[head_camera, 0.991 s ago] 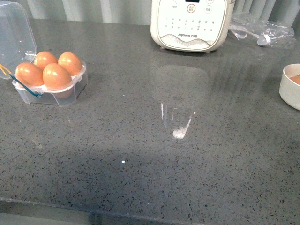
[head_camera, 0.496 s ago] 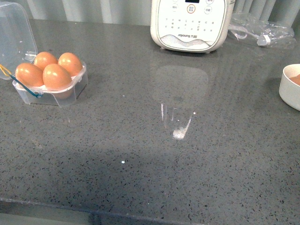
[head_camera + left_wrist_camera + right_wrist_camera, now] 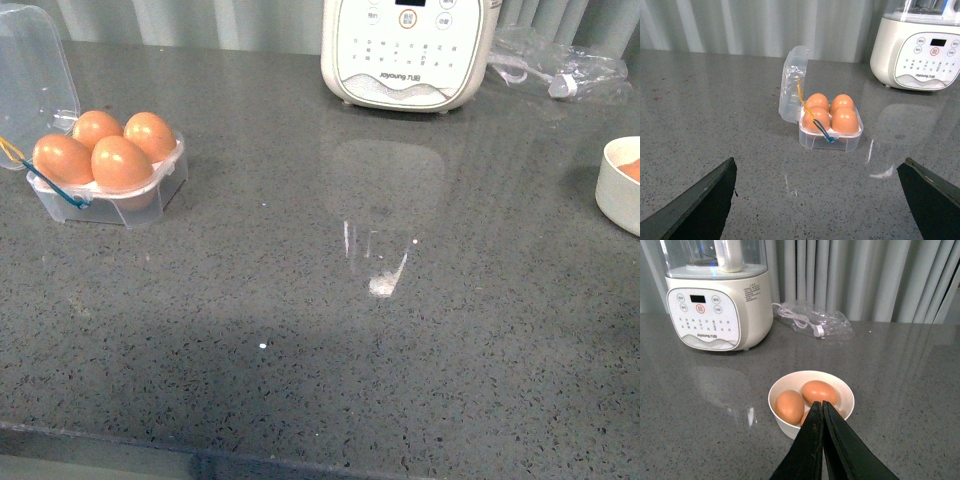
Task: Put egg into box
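At about 10 o'clock on the counter [image 3: 300,350] you have the box [image 3: 135,207], its clear lid [image 3: 35,70] thrown back. All four cups are filled, so the egg [image 3: 121,163] sits there among three just like it; you can't tell them apart by look. Judge the job as good as done. If you must reseat one, treat it as light, rigid but brittle, and smooth enough to slip. Close gently across the widest part of the upper half that stands proud of the cup, and never press on the tip. The box itself looks thin and light, likely to slide if nudged. At 12 o'clock stands a white kitchen appliance [image 3: 405,50], with a crumpled plastic bag [image 3: 560,65] toward 1 o'clock. At 3 o'clock a white bowl [image 3: 780,422] holds at least two more brown eggs [image 3: 789,406]. Your left claw [image 3: 819,161] is spread wide and empty, short of the box. Your right claw [image 3: 821,405] has its tips pressed together on nothing, just in front of the bowl.
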Available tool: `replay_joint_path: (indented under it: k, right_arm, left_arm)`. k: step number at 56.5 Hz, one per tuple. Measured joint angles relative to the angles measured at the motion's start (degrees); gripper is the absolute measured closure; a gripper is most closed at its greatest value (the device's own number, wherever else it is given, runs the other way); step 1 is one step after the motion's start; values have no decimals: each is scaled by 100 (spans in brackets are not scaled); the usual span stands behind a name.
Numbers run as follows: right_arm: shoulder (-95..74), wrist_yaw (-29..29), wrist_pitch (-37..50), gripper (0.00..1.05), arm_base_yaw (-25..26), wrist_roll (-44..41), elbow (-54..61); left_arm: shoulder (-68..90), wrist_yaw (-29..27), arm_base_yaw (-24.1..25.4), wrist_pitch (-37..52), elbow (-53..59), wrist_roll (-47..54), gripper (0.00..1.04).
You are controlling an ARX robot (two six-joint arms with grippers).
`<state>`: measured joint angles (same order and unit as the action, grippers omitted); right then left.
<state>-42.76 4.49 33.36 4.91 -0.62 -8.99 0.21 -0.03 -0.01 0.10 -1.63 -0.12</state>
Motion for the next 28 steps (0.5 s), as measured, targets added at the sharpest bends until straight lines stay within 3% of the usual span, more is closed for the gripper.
replay_joint_path:
  k: [5, 28]
  right_arm:
    - [240, -415, -101, 102, -326, 2, 144]
    - [1445, -444, -822, 102, -474, 2, 619]
  left_arm:
    - [0, 0, 0, 0, 0, 0, 7]
    - [0, -2, 0, 0, 0, 0, 7]
